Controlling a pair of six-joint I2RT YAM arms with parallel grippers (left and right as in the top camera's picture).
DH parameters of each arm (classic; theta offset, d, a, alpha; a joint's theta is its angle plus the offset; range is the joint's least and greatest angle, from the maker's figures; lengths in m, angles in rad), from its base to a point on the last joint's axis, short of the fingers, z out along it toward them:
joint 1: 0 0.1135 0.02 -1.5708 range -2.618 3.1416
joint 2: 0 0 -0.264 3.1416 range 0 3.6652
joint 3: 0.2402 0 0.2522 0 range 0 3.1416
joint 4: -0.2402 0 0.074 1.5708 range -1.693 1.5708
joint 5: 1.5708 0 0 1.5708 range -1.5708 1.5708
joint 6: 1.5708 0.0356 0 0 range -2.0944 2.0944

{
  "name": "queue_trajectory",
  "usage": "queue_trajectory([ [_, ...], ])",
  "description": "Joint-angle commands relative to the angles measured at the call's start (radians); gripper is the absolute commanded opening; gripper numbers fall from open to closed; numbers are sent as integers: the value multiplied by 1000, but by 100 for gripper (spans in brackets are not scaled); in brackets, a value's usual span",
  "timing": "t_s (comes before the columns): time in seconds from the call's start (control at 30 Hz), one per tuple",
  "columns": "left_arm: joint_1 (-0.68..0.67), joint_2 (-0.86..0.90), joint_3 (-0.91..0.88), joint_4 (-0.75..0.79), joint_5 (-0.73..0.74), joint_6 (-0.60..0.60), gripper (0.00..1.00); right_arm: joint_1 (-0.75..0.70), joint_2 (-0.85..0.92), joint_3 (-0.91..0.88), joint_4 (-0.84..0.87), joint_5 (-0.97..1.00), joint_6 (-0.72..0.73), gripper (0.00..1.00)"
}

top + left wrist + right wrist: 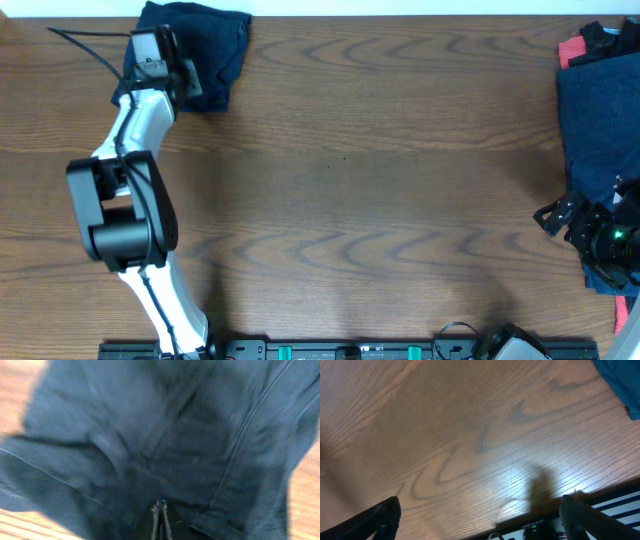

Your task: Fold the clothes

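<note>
At the far left corner of the table (350,150) a navy garment (215,40) lay in a compact, roughly folded bundle, its edges uneven and a lobe trailing toward the near side. The left gripper (185,82) hung directly over it. Seen from the left wrist, that gripper (160,517) had its fingertips pressed together just above the wrinkled cloth (175,435), and no fabric showed between them. The view was blurred, so whether the tips touched the cloth could not be told.

Well apart, at the right edge of the table, sat a stack of navy clothes (600,100), with a bit of red cloth (573,50) showing at its far side. The right gripper (565,235) stood at the stack's near left edge with its jaws spread wide and nothing in them. From its own camera the right gripper (480,510) looked down on bare wood, with only a corner of blue fabric (620,385) in sight.

By my reading, one piece was about done and the next waited on the right. To finish the bundle well, the left arm should lift straight up so the closed tips do not snag and drag a layer open. For the next garment, the right jaws need to turn toward the stack and take only the top layer near an edge or corner, since a deep bite would likely lift several pieces at once. The garment should then go to the open middle of the table, where both arms can reach it.
</note>
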Motion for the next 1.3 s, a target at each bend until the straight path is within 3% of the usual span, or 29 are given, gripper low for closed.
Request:
queue_trajectory([
  [0.0,-7,38,4,-27,-2,14,6,-1,1,8,-4,-4,-17,99],
  [0.17,-13,48,4,-93,7,-39,6,-1,1,8,-3,-4,-17,99],
  [0.53,-18,19,7,-95,294,-40,6,-1,1,8,-3,-4,-16,99],
  [1.0,-19,-113,7,-120,231,-40,6,0,1,8,-8,-4,-18,99],
  [1.27,5,-111,7,-232,0,-54,6,-1,1,8,-12,-4,-21,99],
])
